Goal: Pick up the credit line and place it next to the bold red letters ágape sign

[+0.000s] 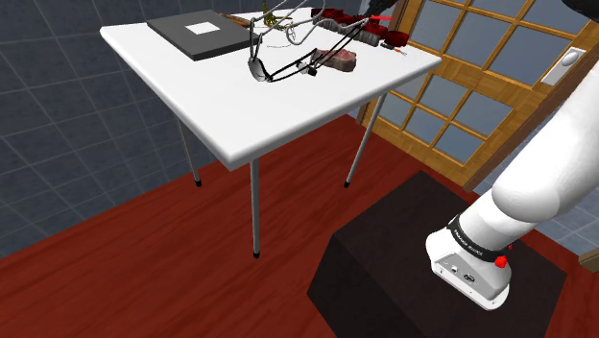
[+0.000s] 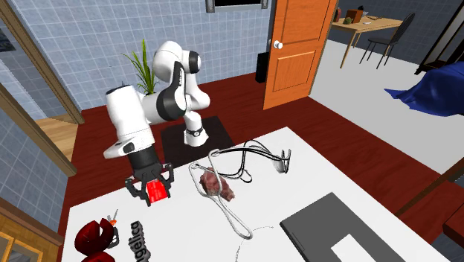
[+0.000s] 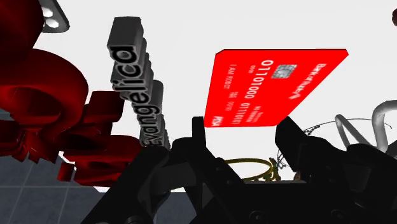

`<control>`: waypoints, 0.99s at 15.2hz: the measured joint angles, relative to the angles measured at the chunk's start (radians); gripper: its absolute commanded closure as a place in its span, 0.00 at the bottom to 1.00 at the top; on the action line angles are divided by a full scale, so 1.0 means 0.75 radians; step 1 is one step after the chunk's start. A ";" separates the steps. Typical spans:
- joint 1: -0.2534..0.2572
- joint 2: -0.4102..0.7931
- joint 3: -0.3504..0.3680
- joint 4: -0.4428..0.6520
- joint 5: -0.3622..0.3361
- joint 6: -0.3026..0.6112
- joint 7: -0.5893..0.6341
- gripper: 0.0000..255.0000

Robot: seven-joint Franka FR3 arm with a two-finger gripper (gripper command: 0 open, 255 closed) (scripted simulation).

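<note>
Presently, gripper (image 3: 245, 133): narrow, its two black fingers clasping the lower edge of the red credit card (image 3: 277, 79)
Card position: between the fingertips and reaching out past them, chip and printed number facing the wrist camera
Card location: over the white table (image 2: 334, 179), near the end where the arm (image 2: 160, 104) reaches in; whether its free edge touches the tabletop cannot be told
Red-letter sign (image 3: 51, 121): bold, dark red, glossy letters lying on the table, to the second exterior view's left of the card, near but apart
Grey "Evangelica" lettering (image 3: 137, 89): runs between the red letters and the card, just beside the card and not touching it
Tangled tubing (image 2: 238, 160): black and grey loops on the table, to the second exterior view's right of the gripper
Reddish lump (image 2: 217, 184): lies among the loops
Dark grey slab (image 2: 349, 231): flat on the table's far end, well apart from the card, a white rectangle on its top
</note>
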 measured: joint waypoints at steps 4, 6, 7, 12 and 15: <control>-0.037 0.075 -0.009 0.064 0.052 -0.014 -0.065 1.00; -0.041 0.088 -0.006 0.048 0.069 0.012 -0.086 1.00; -0.041 0.086 -0.005 0.030 0.075 0.026 -0.094 1.00; -0.042 0.105 0.005 -0.034 0.112 0.103 -0.139 1.00; -0.045 0.115 0.012 -0.070 0.137 0.145 -0.168 1.00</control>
